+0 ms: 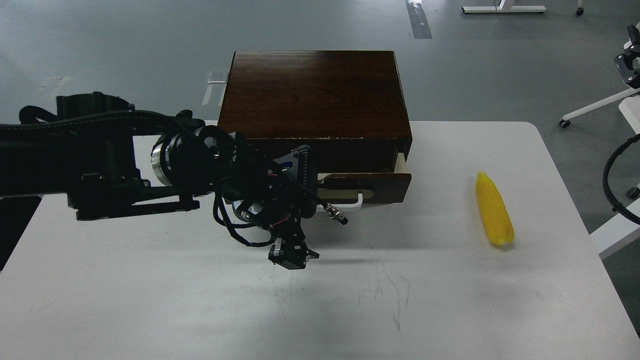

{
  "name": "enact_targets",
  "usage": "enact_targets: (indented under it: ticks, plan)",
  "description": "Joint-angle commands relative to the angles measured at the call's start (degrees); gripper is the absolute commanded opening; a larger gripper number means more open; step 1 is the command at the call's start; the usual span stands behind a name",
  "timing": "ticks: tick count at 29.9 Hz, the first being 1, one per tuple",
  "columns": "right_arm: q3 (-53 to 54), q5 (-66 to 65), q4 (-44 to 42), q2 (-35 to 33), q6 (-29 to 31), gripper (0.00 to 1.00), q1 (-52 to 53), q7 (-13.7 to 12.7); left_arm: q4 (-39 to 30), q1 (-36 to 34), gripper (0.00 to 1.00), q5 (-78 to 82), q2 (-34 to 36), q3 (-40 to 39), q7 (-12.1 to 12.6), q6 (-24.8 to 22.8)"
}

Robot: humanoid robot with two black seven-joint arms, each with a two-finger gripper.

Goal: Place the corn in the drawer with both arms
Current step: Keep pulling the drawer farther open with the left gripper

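The dark brown wooden box (315, 92) stands at the table's back middle. Its drawer (372, 185) is out a small way, showing a pale inner side at its right end, and the white bar handle (356, 202) shows. The yellow corn (494, 216) lies on the white table at the right, pointed end away from me. My left arm comes in from the left, and its wrist covers the drawer's left half. The left gripper (292, 256) hangs well above the table in front of the drawer, holding nothing; it is too small and dark to read. My right arm is out of view.
The white table (150, 300) carries only the box and the corn. A black cable loop (611, 175) and white stand legs (597, 107) show off the table's right edge. The grey floor lies beyond.
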Motion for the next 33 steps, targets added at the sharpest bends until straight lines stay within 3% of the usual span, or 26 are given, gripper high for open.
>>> enact_targets:
  ticks: [1,33]
  plan:
    - [-0.02,0.00,0.01,-0.09,0.00,1.00,0.00,0.00,-0.44,-0.11,0.94,-0.01,-0.48,-0.06,-0.07,-0.04]
    - [-0.02,0.00,0.01,0.09,0.00,1.00,-0.35,0.00,-1.23,-0.03,0.94,0.25,-0.48,-0.06,0.46,-0.04]
